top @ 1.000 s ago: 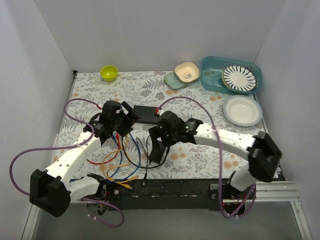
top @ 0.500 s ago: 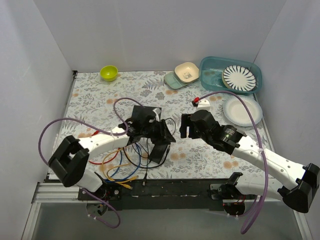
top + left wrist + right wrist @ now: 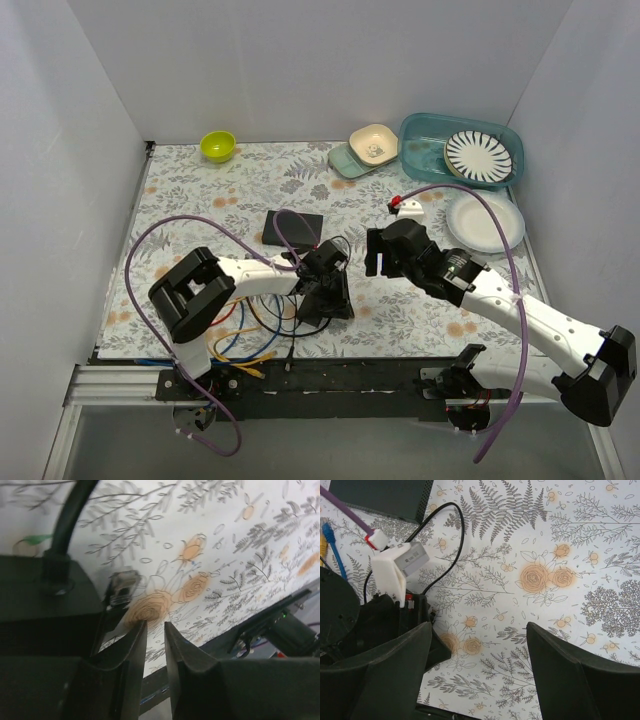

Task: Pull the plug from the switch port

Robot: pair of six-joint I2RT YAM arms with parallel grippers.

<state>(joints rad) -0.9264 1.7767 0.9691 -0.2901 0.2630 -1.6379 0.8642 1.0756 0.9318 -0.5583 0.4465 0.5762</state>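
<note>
The left gripper (image 3: 155, 630) holds its fingers (image 3: 131, 652) nearly together. Only a slim slot is left between them, the bench (image 3: 240, 540) print shows through it, and nothing is pinched. Only the left wrist view shows what lies just past the tips: a clear plug (image 3: 123, 586) at the edge of a black block (image 3: 35, 605), with a thick black cable (image 3: 69, 515) entering the block's top. Whether the plug is seated in anything I cannot tell. The right gripper (image 3: 477, 675) has its fingers (image 3: 380, 680) spread wide above the bench and holds nothing. Its wrist view alone shows the switch (image 3: 380, 497) up close, in the upper left corner. It lies flat on the bench with a vented side, and a black lead (image 3: 462, 535) loops past it by the left arm. The top view gives the layout: the switch (image 3: 293, 228) lies mid-bench, just beyond the left gripper (image 3: 328, 285), which is down low at the black block (image 3: 338, 303). The right gripper (image 3: 375, 252) is just to the right, apart from both. Coloured cables (image 3: 240, 325) sprawl near the front edge.
</note>
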